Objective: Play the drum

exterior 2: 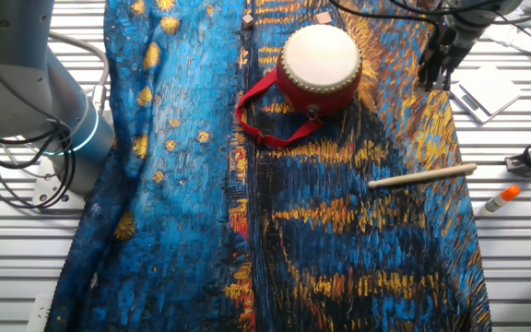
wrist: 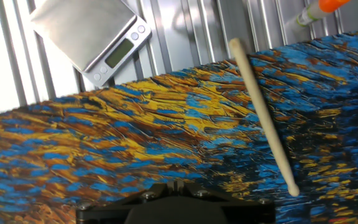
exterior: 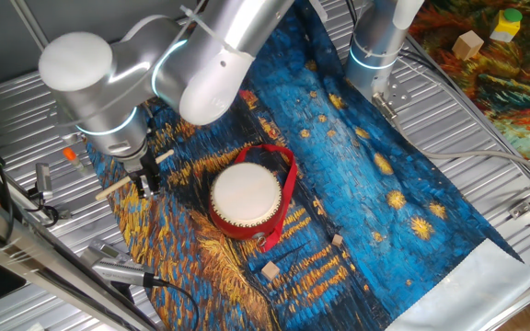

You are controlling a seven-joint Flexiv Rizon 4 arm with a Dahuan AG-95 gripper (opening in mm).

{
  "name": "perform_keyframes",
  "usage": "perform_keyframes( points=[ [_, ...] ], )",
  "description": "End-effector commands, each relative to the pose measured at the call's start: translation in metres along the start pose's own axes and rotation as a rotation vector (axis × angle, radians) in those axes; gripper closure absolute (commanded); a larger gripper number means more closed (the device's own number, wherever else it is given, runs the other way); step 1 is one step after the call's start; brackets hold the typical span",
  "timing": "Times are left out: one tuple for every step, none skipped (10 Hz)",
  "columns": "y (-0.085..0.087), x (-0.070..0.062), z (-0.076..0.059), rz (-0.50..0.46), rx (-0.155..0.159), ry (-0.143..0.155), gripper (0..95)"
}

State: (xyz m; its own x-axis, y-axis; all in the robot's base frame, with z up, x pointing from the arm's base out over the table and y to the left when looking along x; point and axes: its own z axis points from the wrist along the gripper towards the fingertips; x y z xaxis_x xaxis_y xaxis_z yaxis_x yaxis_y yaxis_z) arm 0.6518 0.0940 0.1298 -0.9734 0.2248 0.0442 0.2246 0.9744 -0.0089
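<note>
The drum point(exterior: 245, 196) has a red body and a cream-white skin and stands upright on the blue and yellow painted cloth, with its red ribbon strap point(exterior: 288, 188) looped beside it. It also shows in the other fixed view point(exterior 2: 319, 57). A thin wooden stick point(exterior 2: 422, 175) lies flat on the cloth, apart from the drum. My gripper point(exterior: 145, 184) hangs low over the cloth to the left of the drum, close by the stick point(exterior: 113, 189). In the hand view the gripper point(wrist: 178, 185) looks shut and empty, with the stick point(wrist: 263, 112) lying to its right.
A small digital scale point(wrist: 98, 37) sits on the metal slats beyond the cloth edge. An orange-capped marker point(exterior 2: 498, 199) stands upright on the slats near the stick. Small wooden blocks point(exterior: 269, 270) lie on the cloth near the drum. A second arm's base point(exterior 2: 63, 129) stands at the cloth's side.
</note>
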Motion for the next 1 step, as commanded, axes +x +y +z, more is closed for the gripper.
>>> perform_keyframes(
  points=[
    [-0.0008,0.0017,-0.0005,0.023,0.0,-0.004,95.0]
  ],
)
